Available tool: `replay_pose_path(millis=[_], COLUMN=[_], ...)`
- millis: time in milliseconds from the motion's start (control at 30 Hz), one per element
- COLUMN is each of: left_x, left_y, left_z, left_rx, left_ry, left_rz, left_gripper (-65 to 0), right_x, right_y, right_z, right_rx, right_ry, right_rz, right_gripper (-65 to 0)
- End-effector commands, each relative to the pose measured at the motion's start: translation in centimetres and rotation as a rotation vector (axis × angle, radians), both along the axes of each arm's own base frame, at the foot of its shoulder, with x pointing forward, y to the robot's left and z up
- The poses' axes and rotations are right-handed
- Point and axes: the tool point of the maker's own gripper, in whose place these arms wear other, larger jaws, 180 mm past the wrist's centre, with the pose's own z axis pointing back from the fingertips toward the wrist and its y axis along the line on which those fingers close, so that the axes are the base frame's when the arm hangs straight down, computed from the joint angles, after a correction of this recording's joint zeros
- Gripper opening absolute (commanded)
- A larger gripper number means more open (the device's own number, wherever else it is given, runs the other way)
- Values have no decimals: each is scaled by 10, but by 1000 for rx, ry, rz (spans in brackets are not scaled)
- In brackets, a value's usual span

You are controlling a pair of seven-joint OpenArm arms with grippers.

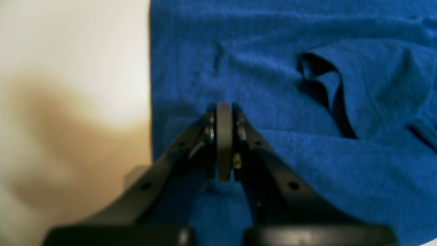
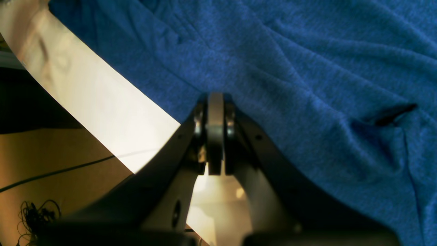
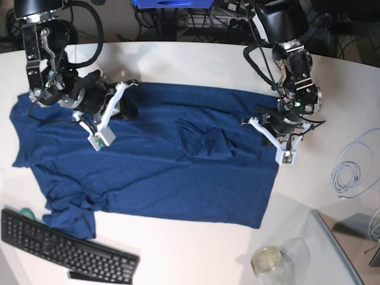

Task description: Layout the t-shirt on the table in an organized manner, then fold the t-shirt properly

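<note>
Nearest in the base view, a black keyboard (image 3: 68,249) lies at the front left corner of the white counter (image 3: 196,249), with a clear glass jar (image 3: 270,260) at the front right and a coil of pale cable (image 3: 350,169) further right.

Just beyond the keyboard, the t-shirt (image 3: 160,160) is spread across the middle of the counter, its length running left to right. The body lies mostly flat, with a straight edge on the right, but a sleeve is bunched and crumpled at the near left (image 3: 68,217), and a rumpled ridge sits in the middle of the cloth. The far left sleeve reaches out to the counter's left side.

Further back, both arms are down on the far half of the shirt. The right claw (image 3: 127,89) sits at the far edge on the scene's left; its wrist view shows the jaws pressed together over that edge, with bare counter just behind, and whether any cloth is caught between them I cannot tell. The left claw (image 3: 261,119) is at the right end of the shirt, jaws likewise pressed together; its wrist view shows them right on the blue fabric near the straight edge, seemingly pinching a bit of it.

In my judgement the task is in its laying-out stage: the shirt is roughly opened, but wrinkles and the crumpled sleeve need smoothing, and no fold has been made.
</note>
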Motion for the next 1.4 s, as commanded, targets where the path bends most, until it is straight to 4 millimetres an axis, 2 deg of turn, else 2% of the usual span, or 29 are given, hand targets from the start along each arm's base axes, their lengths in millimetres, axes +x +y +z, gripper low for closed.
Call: replay_pose_path(millis=[0, 200, 367, 400, 500, 567, 667, 733, 800, 967, 1067, 1233, 1367], left_x=[12, 12, 17, 17, 20, 24, 14, 2, -20, -85, -107, -112, -104], left_y=[0, -2, -1, -1, 4, 5, 14, 22, 36, 74, 88, 89, 87], left_z=[10, 7, 12, 13, 21, 35, 53, 67, 70, 43, 26, 8, 4], left_rx=[-3, -15, -17, -17, -7, 4, 17, -30, -98, -233, -313, -383, -404], left_ry=[-44, -37, -53, -56, -78, -117, -167, -220, -247, -205, -177, -146, -147], left_rz=[2, 3, 6, 8, 17, 20, 56, 110, 184, 367, 431, 471, 477], left_gripper=[-650, -650, -650, -632, -397, -240, -102, -87, -87, -89, -89, -89, -89], right_x=[10, 11, 11, 11, 11, 11, 10, 9, 8, 8, 10, 18, 20], right_y=[1, 1, 1, 1, 1, 1, 1, 1, 0, -10, -16, -31, -33], right_z=[12, 13, 13, 13, 13, 13, 12, 12, 11, 10, 10, 14, 15], right_rx=[24, 24, 24, 24, 24, 24, 23, 23, 23, -2, -5, -6, -7], right_ry=[-48, -49, -49, -49, -49, -49, -46, -45, -43, -44, -46, -60, -64], right_rz=[-2, -2, -2, -2, -2, -2, -2, -2, -2, 1, -16, -78, -80], right_gripper=[-644, -644, -644, -644, -644, -644, -644, -644, -644, -644, -644, -644, -644])
